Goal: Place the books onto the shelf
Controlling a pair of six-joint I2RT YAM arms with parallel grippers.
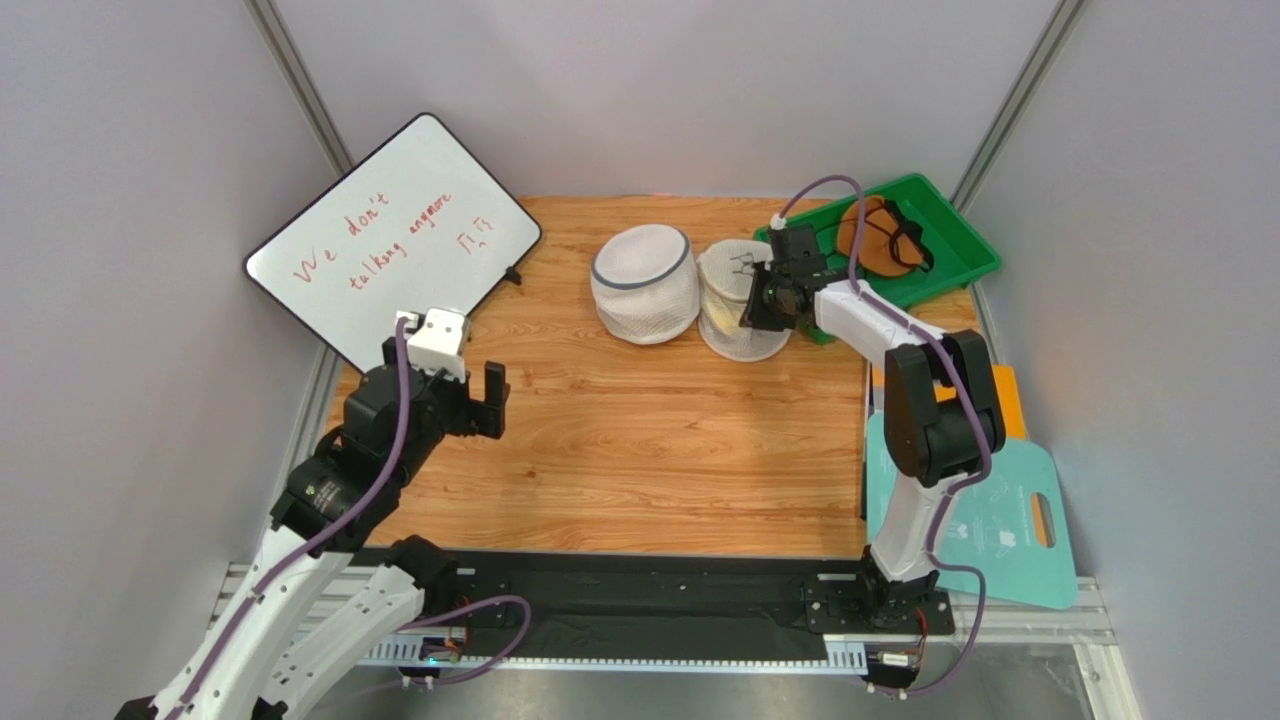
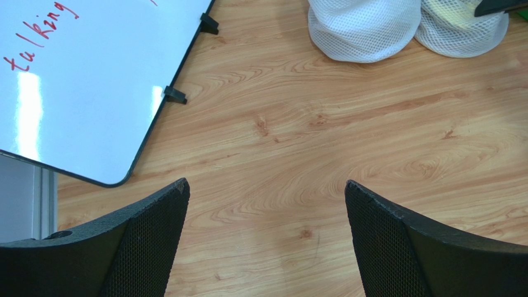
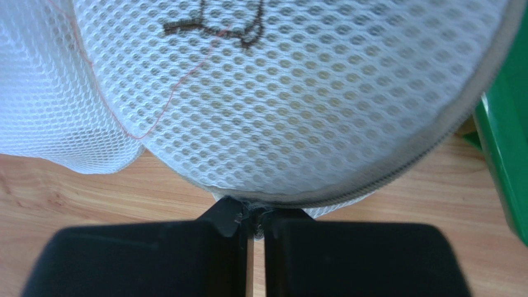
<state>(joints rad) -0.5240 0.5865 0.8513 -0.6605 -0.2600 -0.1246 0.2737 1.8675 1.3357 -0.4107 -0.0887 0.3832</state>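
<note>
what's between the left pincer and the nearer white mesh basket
Only bare wooden tabletop between the left pincer and that mesh basket, clear in the top view.

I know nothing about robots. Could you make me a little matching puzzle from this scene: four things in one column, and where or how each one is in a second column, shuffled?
Things:
1. whiteboard
2. tray
3. left gripper
4. right gripper

Descriptions:
a. closed on the rim of a mesh bag
b. green, at the table's far right corner
c. open above bare wood
d. at the far left, with red writing

Pairs: 1-d, 2-b, 3-c, 4-a.
</note>
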